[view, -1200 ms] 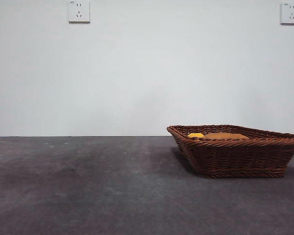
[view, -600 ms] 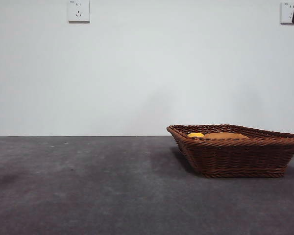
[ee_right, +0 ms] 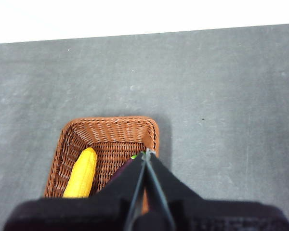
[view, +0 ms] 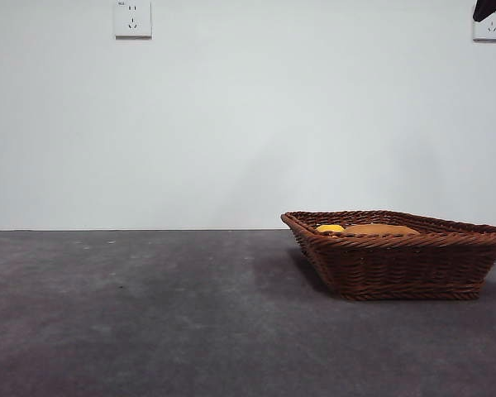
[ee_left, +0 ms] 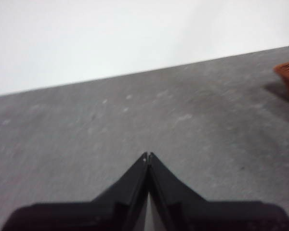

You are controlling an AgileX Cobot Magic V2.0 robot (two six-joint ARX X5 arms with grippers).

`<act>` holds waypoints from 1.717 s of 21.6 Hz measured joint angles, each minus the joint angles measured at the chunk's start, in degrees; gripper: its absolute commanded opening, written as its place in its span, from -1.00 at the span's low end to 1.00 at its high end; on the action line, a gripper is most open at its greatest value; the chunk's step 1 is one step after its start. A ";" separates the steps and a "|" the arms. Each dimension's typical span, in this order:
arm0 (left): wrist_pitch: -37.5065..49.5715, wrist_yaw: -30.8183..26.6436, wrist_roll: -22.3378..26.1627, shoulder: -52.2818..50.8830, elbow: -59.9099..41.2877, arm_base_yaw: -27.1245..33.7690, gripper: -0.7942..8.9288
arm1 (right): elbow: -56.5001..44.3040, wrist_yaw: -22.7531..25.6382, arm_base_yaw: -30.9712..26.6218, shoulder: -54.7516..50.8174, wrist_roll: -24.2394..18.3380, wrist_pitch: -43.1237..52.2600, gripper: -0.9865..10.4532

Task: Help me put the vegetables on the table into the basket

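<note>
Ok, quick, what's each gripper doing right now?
Left gripper: closed, holding nothing, above bare table.
Right gripper: closed, holding nothing, high above the basket.

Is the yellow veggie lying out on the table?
No, the yellow vegetable lies inside the basket, as the right wrist view shows from above.
</note>
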 measured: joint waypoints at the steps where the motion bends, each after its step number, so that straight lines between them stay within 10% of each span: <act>1: -1.40 -1.38 -0.61 -0.37 0.00 0.26 -0.84 | 0.00 0.00 0.00 0.00 -0.02 0.02 -0.83; 10: -2.36 -7.67 -7.96 -2.14 -2.93 0.48 -0.84 | 0.00 0.02 -0.02 0.07 -0.02 0.44 -0.83; 37: -2.54 -7.65 -8.52 -1.95 -2.93 0.48 -0.84 | -0.04 4.09 -0.35 -7.50 -0.02 0.61 -0.83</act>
